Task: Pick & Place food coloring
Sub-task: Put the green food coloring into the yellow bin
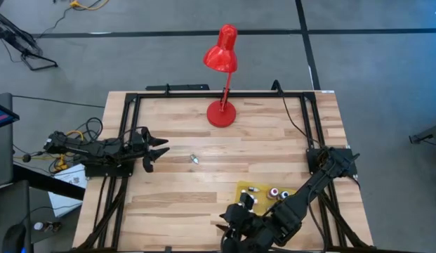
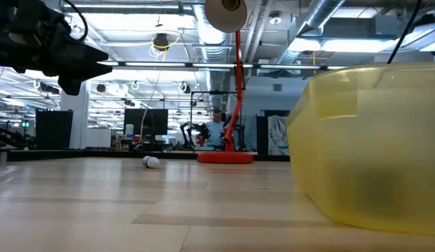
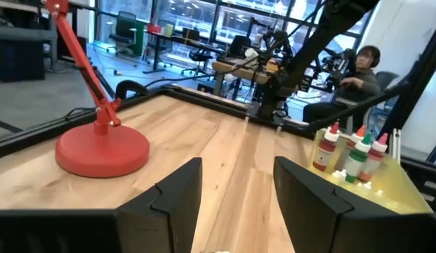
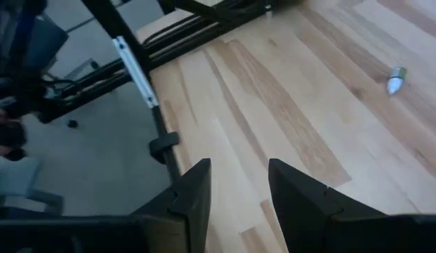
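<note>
Several food coloring bottles (image 3: pixel 354 154) stand upright in a yellow tray (image 1: pixel 247 200) near the table's front right. One more small bottle (image 1: pixel 194 159) lies on its side on the bare wood at mid-table, also in the right wrist view (image 4: pixel 394 81) and the low view (image 2: pixel 151 162). My right gripper (image 1: pixel 228 228) hangs above the front edge, left of the tray, slanting down; it is open (image 4: pixel 239 190) with nothing between its fingers. My left gripper (image 1: pixel 160 150) waits at the table's left, pointing level, open (image 3: pixel 239 190) and empty.
A red desk lamp stands with its round base (image 1: pixel 221 113) at the table's far middle, its shade (image 1: pixel 221 53) leaning beyond the far edge. A black frame (image 1: pixel 203 94) borders the tabletop. A person (image 3: pixel 361 67) sits in the room beyond the table.
</note>
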Controlling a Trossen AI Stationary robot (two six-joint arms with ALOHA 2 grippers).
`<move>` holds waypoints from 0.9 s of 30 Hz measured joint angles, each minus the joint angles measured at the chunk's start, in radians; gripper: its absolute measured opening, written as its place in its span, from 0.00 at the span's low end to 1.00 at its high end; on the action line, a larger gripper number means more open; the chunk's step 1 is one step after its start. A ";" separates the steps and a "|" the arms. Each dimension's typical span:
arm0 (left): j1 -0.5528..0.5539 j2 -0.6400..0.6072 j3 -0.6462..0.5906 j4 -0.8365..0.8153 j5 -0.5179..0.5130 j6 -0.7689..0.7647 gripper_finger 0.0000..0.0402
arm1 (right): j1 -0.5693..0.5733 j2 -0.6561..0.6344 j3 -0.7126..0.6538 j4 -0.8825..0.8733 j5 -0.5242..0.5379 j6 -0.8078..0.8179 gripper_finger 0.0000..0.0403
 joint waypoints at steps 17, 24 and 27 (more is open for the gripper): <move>0.000 0.067 0.000 0.017 0.160 -0.097 0.42 | -0.004 0.000 0.098 -0.030 -0.043 -0.148 0.33; 0.000 0.270 0.011 0.045 0.136 -0.054 0.44 | -0.018 0.000 0.097 -0.068 -0.072 -0.148 0.33; 0.000 0.371 0.037 0.063 0.136 -0.005 0.47 | -0.026 0.000 0.097 -0.079 -0.087 -0.148 0.32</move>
